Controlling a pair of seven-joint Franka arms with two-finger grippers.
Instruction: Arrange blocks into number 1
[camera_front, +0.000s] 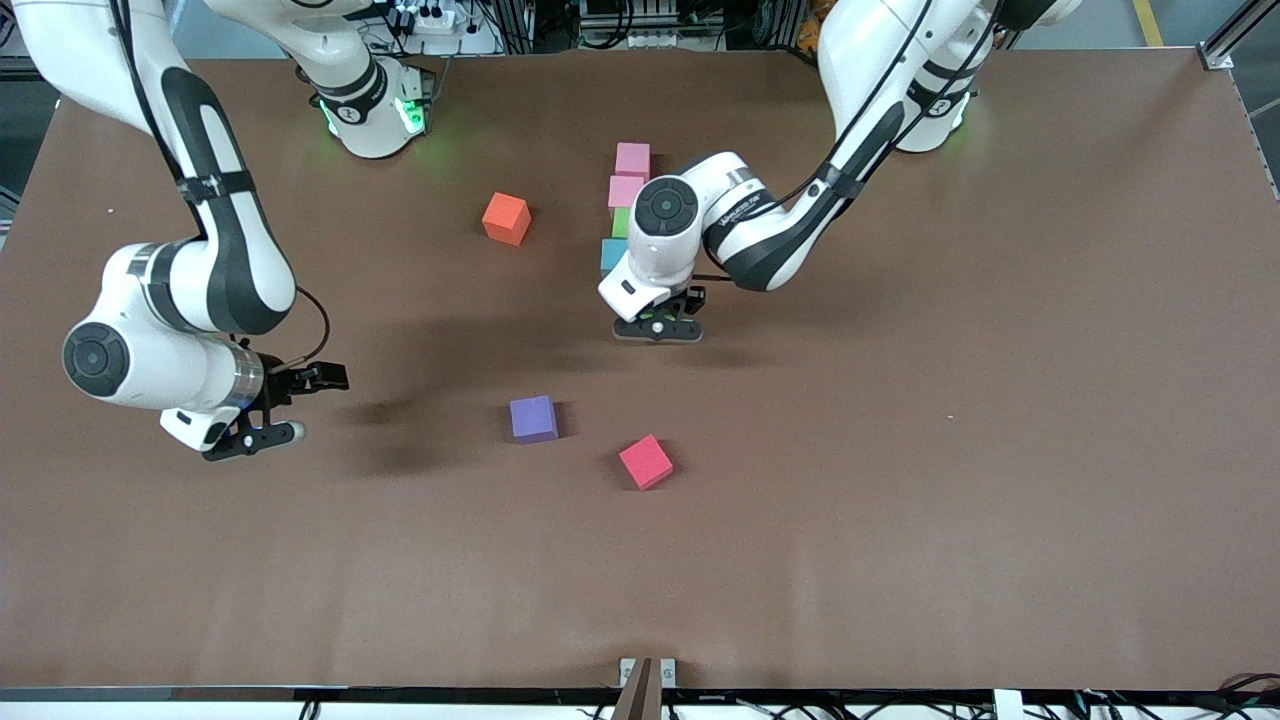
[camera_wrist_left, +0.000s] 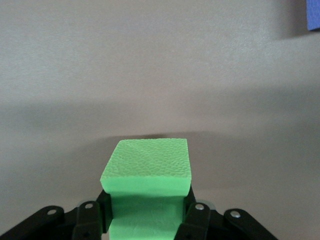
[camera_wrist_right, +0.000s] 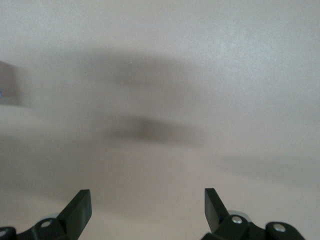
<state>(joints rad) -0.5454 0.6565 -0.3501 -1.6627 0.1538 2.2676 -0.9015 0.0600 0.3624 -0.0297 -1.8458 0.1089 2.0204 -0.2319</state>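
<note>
Two light pink blocks (camera_front: 632, 158) (camera_front: 625, 190), a green block (camera_front: 621, 222) and a sky blue block (camera_front: 611, 255) form a line mid-table, each one nearer to the front camera than the one before. My left gripper (camera_front: 660, 328) (camera_wrist_left: 147, 217) is shut on a second green block (camera_wrist_left: 147, 165), low over the table just past the sky blue end of the line. An orange block (camera_front: 506, 218) lies beside the line toward the right arm's end. The purple block (camera_front: 533, 418) (camera_wrist_left: 314, 15) and red block (camera_front: 645, 461) lie nearer the camera. My right gripper (camera_front: 298, 405) (camera_wrist_right: 147, 205) waits open and empty.
The brown table (camera_front: 900, 450) stretches wide around the blocks. The left arm's forearm (camera_front: 790, 230) reaches over the table beside the line. The right arm (camera_front: 200, 290) hangs over its own end of the table, well away from the blocks.
</note>
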